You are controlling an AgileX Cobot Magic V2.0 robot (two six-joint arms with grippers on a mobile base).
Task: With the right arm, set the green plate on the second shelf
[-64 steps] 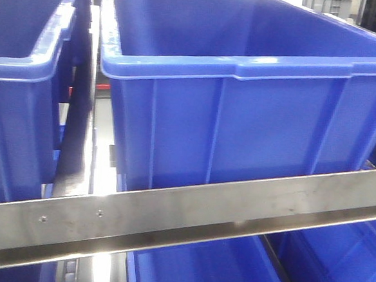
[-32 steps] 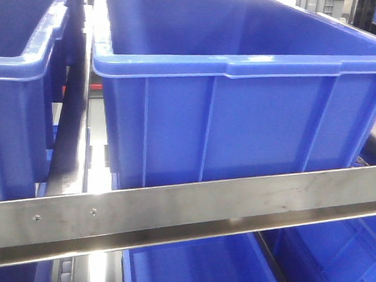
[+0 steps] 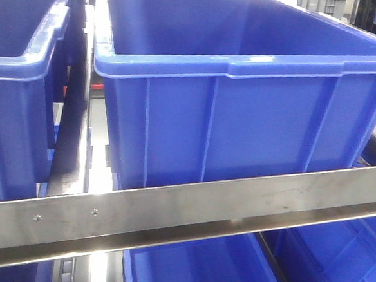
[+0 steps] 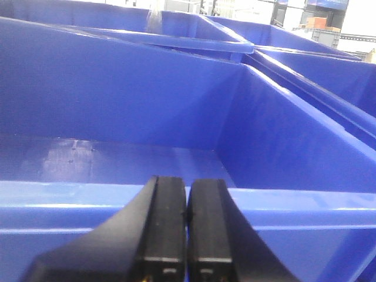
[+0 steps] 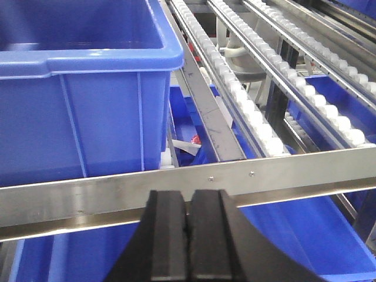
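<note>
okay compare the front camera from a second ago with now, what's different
The whole front view slid: the big blue bin and the steel rail sit a little further left in the picture than a second ago, so the camera moved, not the bin. Almost nothing shifted in the last half second. The bins keep their places on the rack, and no green plate shows.

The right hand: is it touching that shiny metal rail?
Cannot tell. In the right wrist view, the right hand overlaps the metal rail, but no contact or gap shows.
</note>
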